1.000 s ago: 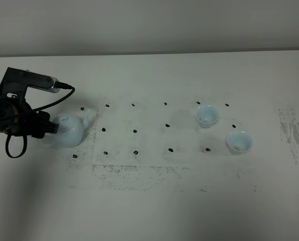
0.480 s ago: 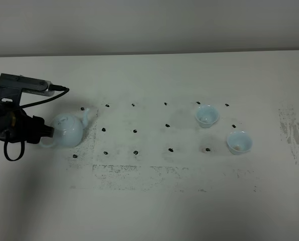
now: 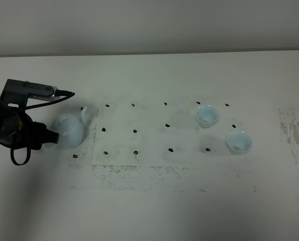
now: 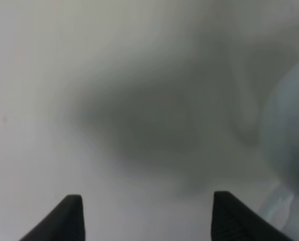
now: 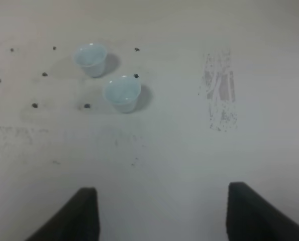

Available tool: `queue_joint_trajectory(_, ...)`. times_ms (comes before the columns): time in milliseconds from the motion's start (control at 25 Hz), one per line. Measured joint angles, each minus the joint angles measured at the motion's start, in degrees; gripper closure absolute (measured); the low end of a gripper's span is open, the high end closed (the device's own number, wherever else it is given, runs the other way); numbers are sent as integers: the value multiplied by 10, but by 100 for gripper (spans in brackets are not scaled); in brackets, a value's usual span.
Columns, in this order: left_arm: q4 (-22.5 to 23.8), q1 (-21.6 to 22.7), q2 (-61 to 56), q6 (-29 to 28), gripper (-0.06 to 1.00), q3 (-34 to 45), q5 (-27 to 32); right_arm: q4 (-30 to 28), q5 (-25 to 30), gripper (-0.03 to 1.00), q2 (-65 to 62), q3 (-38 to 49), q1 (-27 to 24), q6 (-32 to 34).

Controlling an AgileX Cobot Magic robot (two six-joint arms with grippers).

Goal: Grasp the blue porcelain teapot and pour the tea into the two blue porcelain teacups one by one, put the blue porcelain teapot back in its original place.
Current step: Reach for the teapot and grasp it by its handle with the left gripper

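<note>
Left gripper (image 3: 46,136) sits just off the handle side of the blue porcelain teapot (image 3: 69,131), jaws apart, nothing visible between them. Spout points away, toward the teacups (image 3: 207,115), well apart. Left arm's nearer. Right gripper (image 5: 159,216) is wide and empty.

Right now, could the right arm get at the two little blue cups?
Probably yes: only bare table lies between its open jaws and the cups, the nearer teacup and the farther teacup.
</note>
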Motion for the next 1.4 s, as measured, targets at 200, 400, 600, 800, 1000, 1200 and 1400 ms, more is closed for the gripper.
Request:
queue_joint_trajectory(200,-23,-4,-2,0,43,0,47,0,0,44,0,0,0,0)
queue_joint_trajectory(400,-59,-9,-58,21,43,31,72,0,0,44,0,0,0,0)
queue_joint_trajectory(600,-160,-32,-183,115,43,81,81,0,0,44,0,0,0,0)
queue_joint_trajectory(800,-312,-70,-272,314,43,85,197,0,0,44,0,0,0,0)
queue_joint_trajectory(1000,-373,-91,-281,514,47,70,386,0,0,44,0,0,0,0)
queue_joint_trajectory(1200,-277,-77,-281,536,55,43,358,0,0,44,0,0,0,0)
queue_joint_trajectory(1400,-253,-27,-252,471,59,43,236,0,0,44,0,0,0,0)
